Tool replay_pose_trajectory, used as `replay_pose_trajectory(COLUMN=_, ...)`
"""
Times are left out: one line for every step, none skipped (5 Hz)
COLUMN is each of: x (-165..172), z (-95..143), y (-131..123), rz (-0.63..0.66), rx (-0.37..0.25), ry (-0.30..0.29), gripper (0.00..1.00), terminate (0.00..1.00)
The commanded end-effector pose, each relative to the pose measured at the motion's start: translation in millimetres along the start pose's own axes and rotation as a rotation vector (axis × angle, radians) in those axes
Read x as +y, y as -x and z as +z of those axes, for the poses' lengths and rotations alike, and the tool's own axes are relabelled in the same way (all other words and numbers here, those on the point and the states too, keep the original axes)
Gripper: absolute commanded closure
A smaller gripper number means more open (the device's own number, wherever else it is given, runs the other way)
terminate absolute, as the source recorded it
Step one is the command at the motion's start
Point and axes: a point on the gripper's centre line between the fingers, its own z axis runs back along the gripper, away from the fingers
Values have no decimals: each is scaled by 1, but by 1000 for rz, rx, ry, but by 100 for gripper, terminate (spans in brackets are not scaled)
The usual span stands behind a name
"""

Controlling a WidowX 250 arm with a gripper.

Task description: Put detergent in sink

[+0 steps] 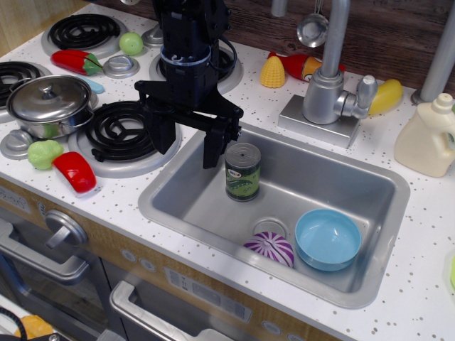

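The detergent [429,138] is a cream-white jug with a white cap, standing upright on the counter at the far right, just beyond the sink's right rim. The sink [178,213] is a brushed-steel basin in the middle of the counter. My gripper [188,145] is black, open and empty, pointing down over the sink's left rim, between the stove burner and the green can. It is far to the left of the detergent.
Inside the sink stand a green-labelled can [242,171], a light-blue bowl [327,239] and a purple striped toy [269,249]. A tall faucet [325,85] rises behind the sink. A lidded pot [48,104] and toy vegetables sit on the stove at left.
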Motion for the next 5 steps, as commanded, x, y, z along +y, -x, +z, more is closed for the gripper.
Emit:
replay_pose_trajectory(x=0, z=0, y=0, rz=0, rx=0, ry=0, gripper=0, terminate=0)
replay_pose_trajectory(x=-31, z=12, y=-4, rz=89, rx=7, ry=-25, gripper=0, terminate=0)
replay_pose_trajectory(x=-73, z=26, y=-9, rz=249, rx=-24, ry=-10, gripper=0, terminate=0)
replay_pose_trajectory(x=-109, z=37, y=-18, rz=367, rx=-124, ry=61, gripper=0, terminate=0)
replay_pose_trajectory(x=-140, z=55, y=-39, rz=454, rx=-137, ry=99, gripper=0, terminate=0)
